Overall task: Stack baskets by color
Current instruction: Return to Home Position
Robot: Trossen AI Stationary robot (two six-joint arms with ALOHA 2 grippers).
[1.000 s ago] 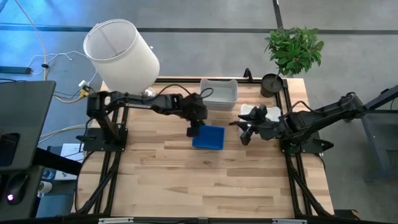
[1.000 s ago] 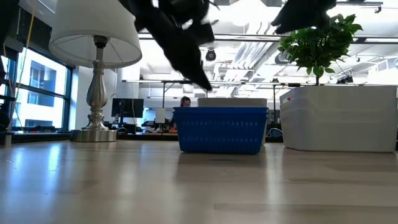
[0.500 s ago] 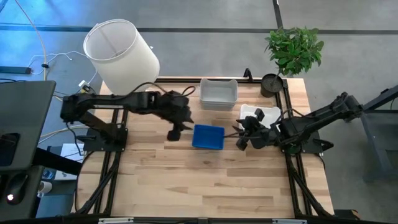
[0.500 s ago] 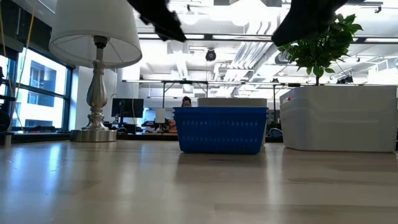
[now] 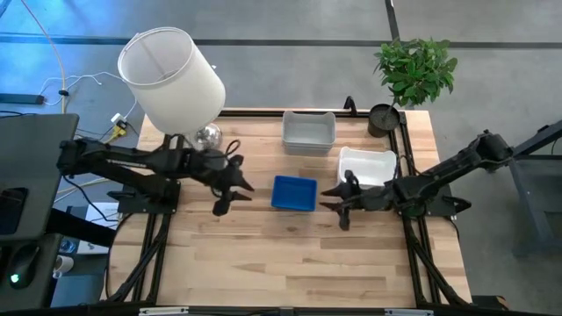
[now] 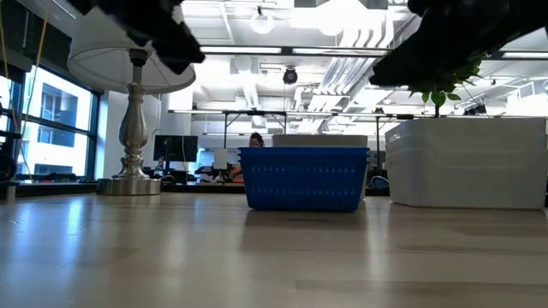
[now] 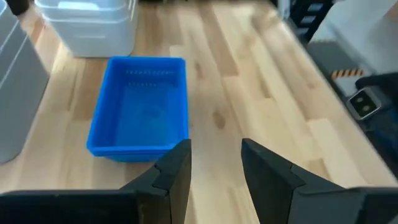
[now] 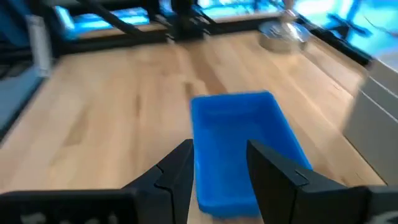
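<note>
Left end effector [image 5: 232, 197] hovers over bare table [image 5: 290, 263] just to the left of the blue baskets [image 5: 294, 193], its fingers spread and empty. The right end effector [image 5: 337, 205] hangs just to their right, likewise spread with nothing between the fingers. From above, the blue baskets sit at the middle of the table, the grey baskets [image 5: 308, 132] at the far edge behind them, and the white baskets [image 5: 366, 167] to the right, near the right arm. Only the left wrist view shows the layered rims of the white nest. In the low view, the blue baskets hide nearly all of the grey ones, leaving only a pale rim above. A lamp [image 5: 171, 77] stands at the far left corner and a potted plant [image 5: 416, 68] at the far right.
</note>
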